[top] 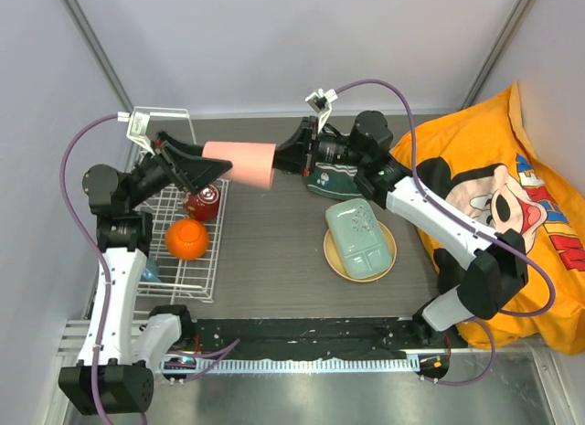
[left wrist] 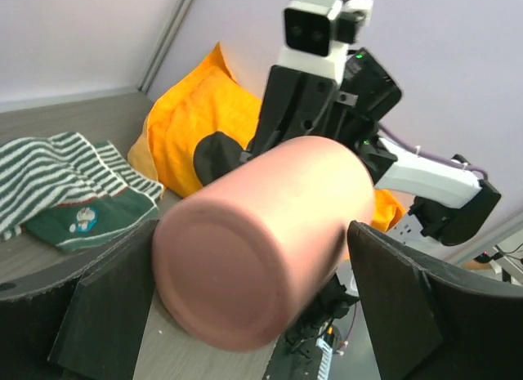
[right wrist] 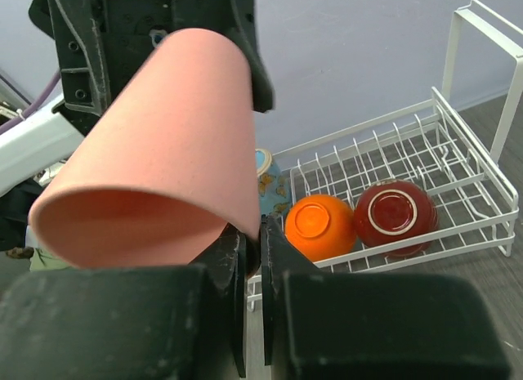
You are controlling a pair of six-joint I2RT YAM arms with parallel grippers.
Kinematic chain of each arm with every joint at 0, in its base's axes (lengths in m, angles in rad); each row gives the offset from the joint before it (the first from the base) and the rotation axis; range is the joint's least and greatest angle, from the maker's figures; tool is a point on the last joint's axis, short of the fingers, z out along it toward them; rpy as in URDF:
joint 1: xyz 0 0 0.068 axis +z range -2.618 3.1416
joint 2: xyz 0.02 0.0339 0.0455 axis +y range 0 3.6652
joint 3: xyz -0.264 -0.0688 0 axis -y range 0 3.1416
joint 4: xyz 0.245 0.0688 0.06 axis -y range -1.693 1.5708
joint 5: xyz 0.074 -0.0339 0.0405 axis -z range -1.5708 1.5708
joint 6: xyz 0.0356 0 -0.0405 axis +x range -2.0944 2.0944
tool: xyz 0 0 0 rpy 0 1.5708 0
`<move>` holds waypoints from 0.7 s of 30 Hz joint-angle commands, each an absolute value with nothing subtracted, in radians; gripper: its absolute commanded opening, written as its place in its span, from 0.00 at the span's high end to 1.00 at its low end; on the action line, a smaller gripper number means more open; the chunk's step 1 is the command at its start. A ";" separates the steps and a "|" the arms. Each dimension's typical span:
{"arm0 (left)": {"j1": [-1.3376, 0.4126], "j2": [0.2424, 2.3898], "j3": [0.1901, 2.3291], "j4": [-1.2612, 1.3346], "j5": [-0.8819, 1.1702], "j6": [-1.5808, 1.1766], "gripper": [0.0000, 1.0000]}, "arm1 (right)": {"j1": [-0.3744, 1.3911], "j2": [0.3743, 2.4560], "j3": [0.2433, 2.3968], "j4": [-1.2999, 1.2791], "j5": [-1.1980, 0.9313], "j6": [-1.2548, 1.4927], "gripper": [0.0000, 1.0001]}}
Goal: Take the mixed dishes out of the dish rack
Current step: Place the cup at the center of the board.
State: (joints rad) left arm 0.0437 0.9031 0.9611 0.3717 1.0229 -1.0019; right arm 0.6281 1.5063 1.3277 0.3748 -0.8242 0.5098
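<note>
Right of the rack point(top: 216, 235), the cup point(top: 242, 163) is released by the left gripper point(top: 208, 167) and rim-pinched by the right gripper point(top: 278, 160).

The left arm point(top: 114, 288) and right arm point(top: 439, 219) had white links, black joints, looping purple cables point(top: 63, 174), and white wrist cameras point(top: 320, 100).

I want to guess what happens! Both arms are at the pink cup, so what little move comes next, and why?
Probably the left gripper backs off. The right gripper pinches the cup by its rim, while the left fingers are open around its base, so it is held from one end, off the rack.
</note>
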 commanded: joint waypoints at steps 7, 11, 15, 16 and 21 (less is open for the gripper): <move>0.038 0.881 1.058 0.137 1.000 -0.749 0.00 | 0.585 1.416 1.368 0.132 -0.763 0.312 0.99; 0.041 0.856 1.100 -0.029 0.956 -0.583 0.00 | 0.509 1.417 1.382 0.023 -0.759 0.265 0.99; 0.041 0.851 1.134 -0.167 0.914 -0.440 0.00 | 0.468 1.420 1.408 -0.208 -0.678 0.119 0.99; 0.041 0.851 1.146 -0.229 0.891 -0.405 0.00 | 0.466 1.419 1.410 -0.245 -0.643 0.051 0.99; 0.041 0.873 1.222 -0.454 0.801 -0.161 0.00 | 0.465 1.483 1.468 -0.501 -0.484 -0.080 0.99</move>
